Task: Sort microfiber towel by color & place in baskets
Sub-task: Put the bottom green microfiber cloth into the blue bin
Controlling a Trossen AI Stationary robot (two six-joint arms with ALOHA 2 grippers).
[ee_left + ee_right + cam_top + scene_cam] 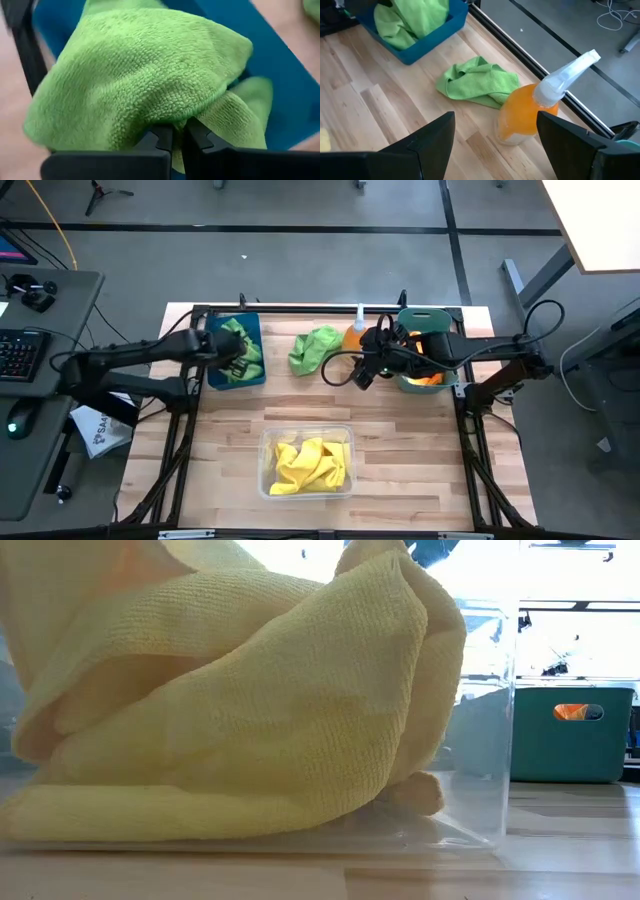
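Note:
My left gripper (226, 352) is over the dark blue bin (254, 375) at the table's far left, shut on a lime green towel (145, 75). More green cloth lies in that bin (415, 22). My right gripper (364, 372) hangs open above the table's middle, just near of the orange spray bottle (527, 112). Another lime green towel (314, 350) lies crumpled on the table between the blue bin and the bottle. The teal bin (428, 320) at the far right holds orange cloth (428, 377). The clear bin (268, 480) near the front holds yellow towels (308, 464). My left gripper pinches a bunched fold of the lime green towel (178, 124) between its two fingers (159, 139). The cloth bulges out beyond the fingertips over the blue bin (280, 75). Whether its far part rests on the cloth in the bin, I cannot tell.
The spray bottle (355, 333) stands upright by the far rail, close to the teal bin. A black frame rail (300, 308) runs along the far edge. Bare wood lies between the clear bin and the far row. In the low view, the clear bin's wall (490, 740) fills the foreground.

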